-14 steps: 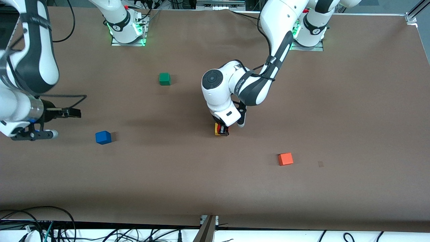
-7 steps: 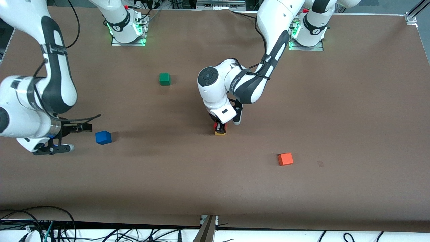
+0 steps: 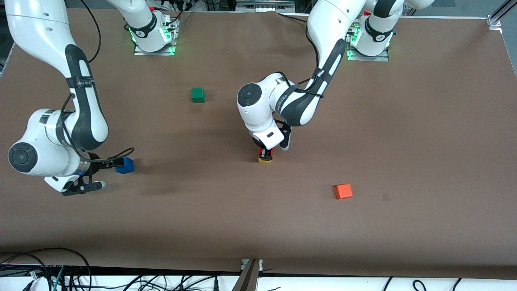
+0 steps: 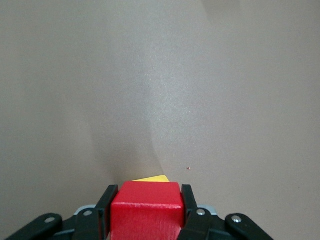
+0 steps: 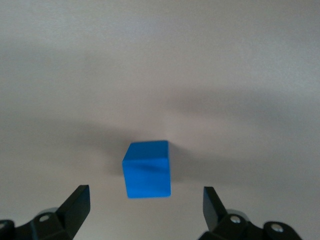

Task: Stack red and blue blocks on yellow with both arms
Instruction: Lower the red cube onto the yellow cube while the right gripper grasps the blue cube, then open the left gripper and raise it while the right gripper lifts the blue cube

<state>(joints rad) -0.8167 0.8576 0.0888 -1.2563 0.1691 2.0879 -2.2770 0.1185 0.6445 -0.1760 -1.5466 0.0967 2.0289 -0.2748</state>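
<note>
My left gripper (image 3: 265,154) is shut on the red block (image 3: 265,151) at the table's middle and holds it on top of the yellow cube (image 3: 265,160). In the left wrist view the red block (image 4: 145,210) sits between the fingers (image 4: 106,205), and a corner of the yellow cube (image 4: 151,178) shows beneath it. I cannot tell if the two cubes touch. My right gripper (image 3: 85,186) is still well above the blue block (image 3: 125,165), toward the right arm's end of the table. In the right wrist view the blue block (image 5: 146,169) lies just ahead of the open, empty gripper (image 5: 145,207).
A green cube (image 3: 198,95) sits nearer the arm bases than the stack. An orange cube (image 3: 343,191) lies nearer the front camera, toward the left arm's end. The brown table (image 3: 404,121) carries nothing else.
My right arm has swung in and down toward the blue block, from well clear of it to above it. My left gripper shifted slightly, setting the red block squarely over the yellow cube.
</note>
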